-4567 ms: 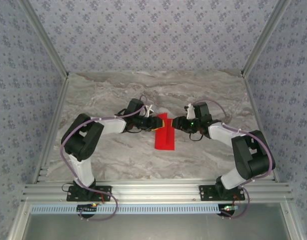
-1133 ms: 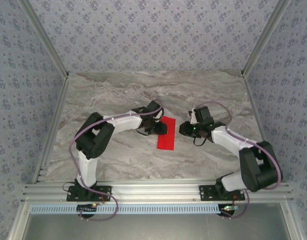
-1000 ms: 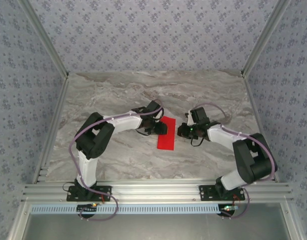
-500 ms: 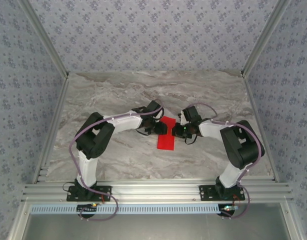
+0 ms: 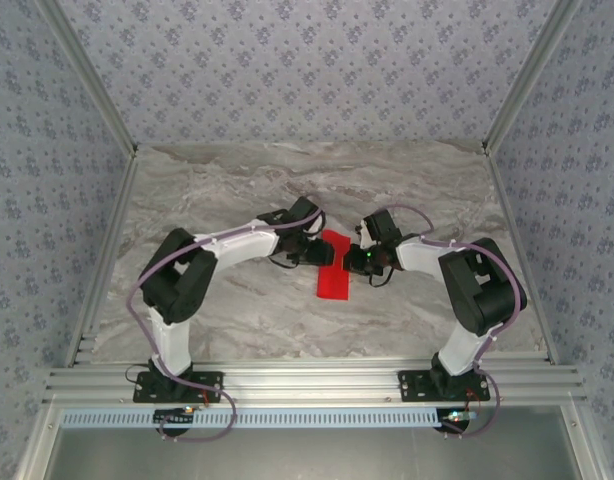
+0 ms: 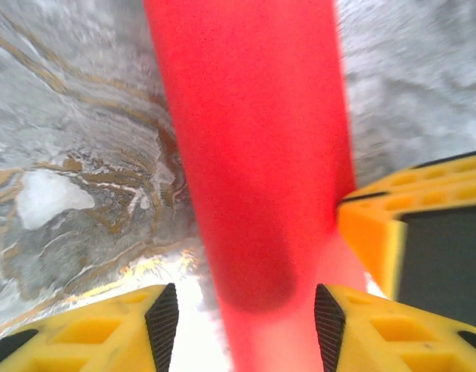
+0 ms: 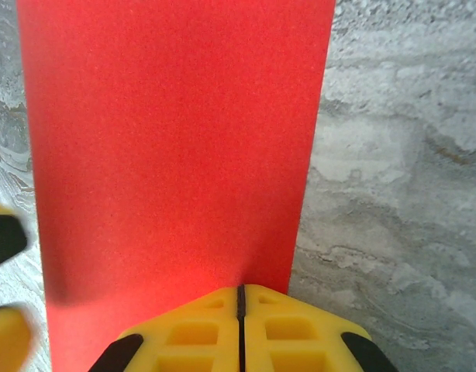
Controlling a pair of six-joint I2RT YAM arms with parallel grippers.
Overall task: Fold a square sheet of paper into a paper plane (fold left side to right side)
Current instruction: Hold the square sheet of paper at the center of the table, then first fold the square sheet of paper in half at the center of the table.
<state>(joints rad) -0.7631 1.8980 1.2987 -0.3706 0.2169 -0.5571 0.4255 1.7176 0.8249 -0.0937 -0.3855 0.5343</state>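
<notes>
Left hand (image 5: 322,256) is standing open against the left edge of the red sheet of paper (image 5: 333,275), which is lying folded into a narrow strip near the middle of the desk (image 5: 227,180). Seen from the left wrist, its two yellow fingers (image 6: 91,329) are flanking the paper (image 6: 253,155). Bare marble is showing beside the paper's left edge, while the right edge is running close to the right finger.

Right hand (image 5: 355,262) is meeting the strip from the opposite side. From the right wrist its fingers (image 7: 191,333) are pressed together with only a thin seam between them, and their tips are sitting at the near edge of the paper (image 7: 168,139). Whether any paper is nipped in that seam cannot be told.

Open marble is spreading from the strip toward the far wall and both side rails.

From above, both hands are covering parts of the strip's far half. The left wrist picture is blurred, and a dark shadow is smearing the strip's lower part. Blurred yellow-and-black shapes are being cut off at the left margin of the right wrist picture.

Grey-veined marble patterning is covering the desk. Walls (image 5: 307,70) with a small floral print are enclosing it, and aluminium rails (image 5: 307,382) are framing it.
</notes>
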